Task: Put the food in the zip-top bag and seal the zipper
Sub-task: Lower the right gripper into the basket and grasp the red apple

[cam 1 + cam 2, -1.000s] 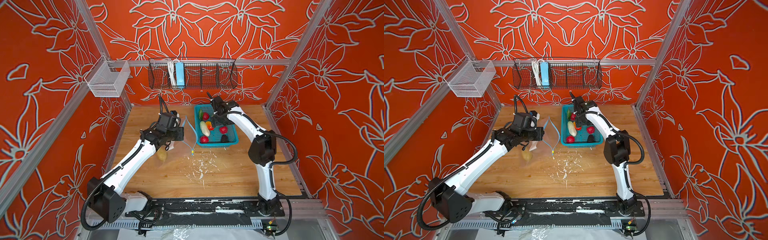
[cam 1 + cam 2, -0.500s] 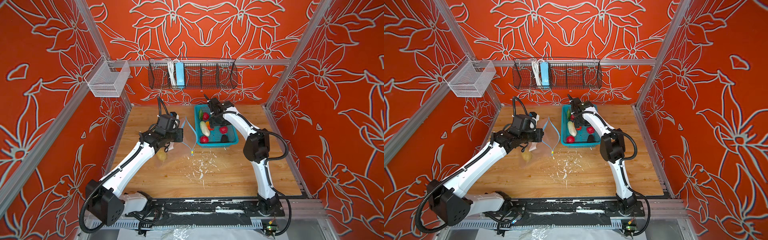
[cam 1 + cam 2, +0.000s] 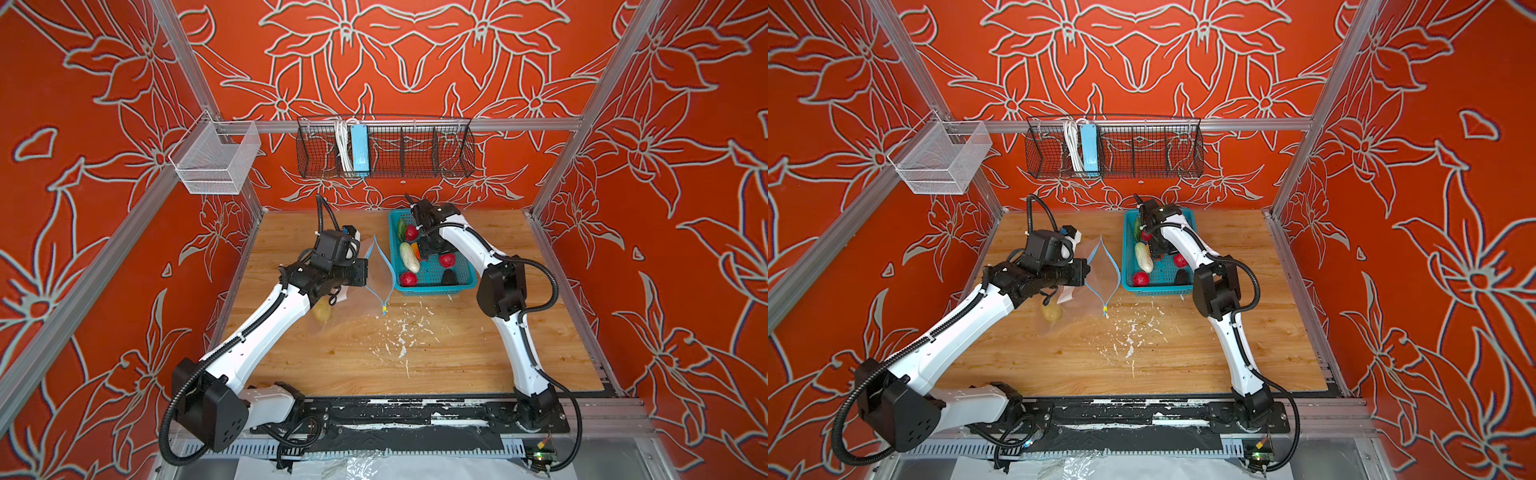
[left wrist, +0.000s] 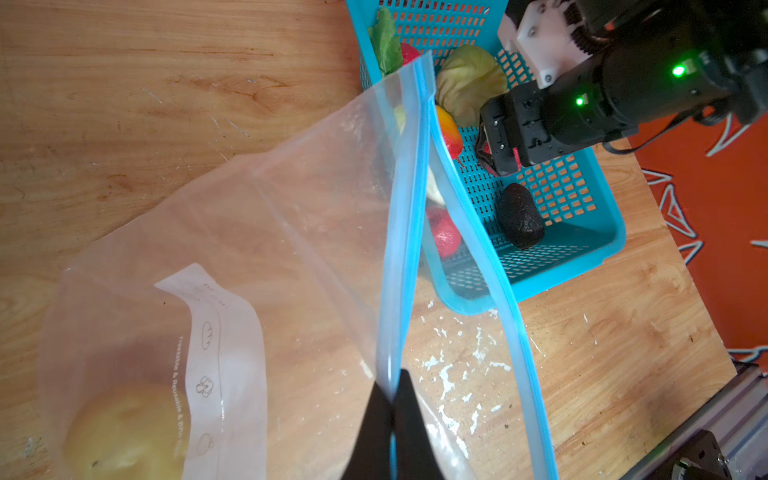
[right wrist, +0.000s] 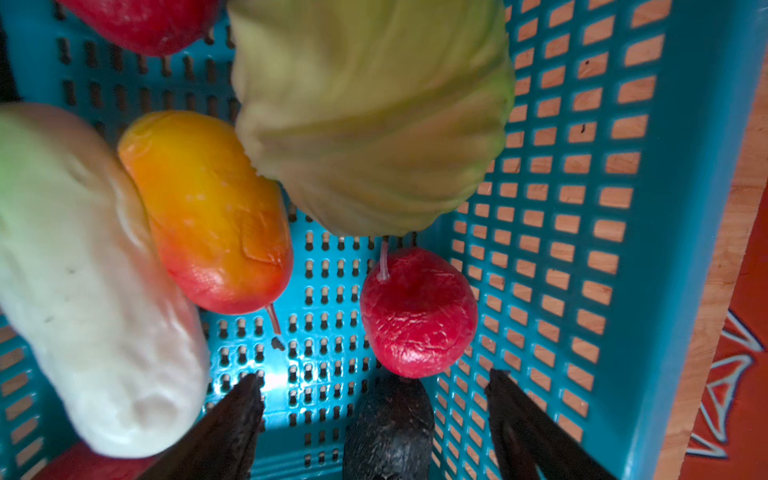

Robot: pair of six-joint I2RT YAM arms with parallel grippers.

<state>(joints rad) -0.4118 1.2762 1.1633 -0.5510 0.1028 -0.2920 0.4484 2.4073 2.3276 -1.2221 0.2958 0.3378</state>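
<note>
Right gripper (image 5: 374,376) gapes empty by the red radish: probably light, rubbery; pinch its middle. Left gripper (image 4: 392,386) clamps the zipper (image 4: 405,249).

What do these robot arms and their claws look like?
The left arm and right arm are glossy white tubes joined by chunky black joint housings, with ribbed black cables looping alongside. The left gripper and right gripper are black, ending in slim tapered fingers. Small green lights glow on the right one's body.
</note>
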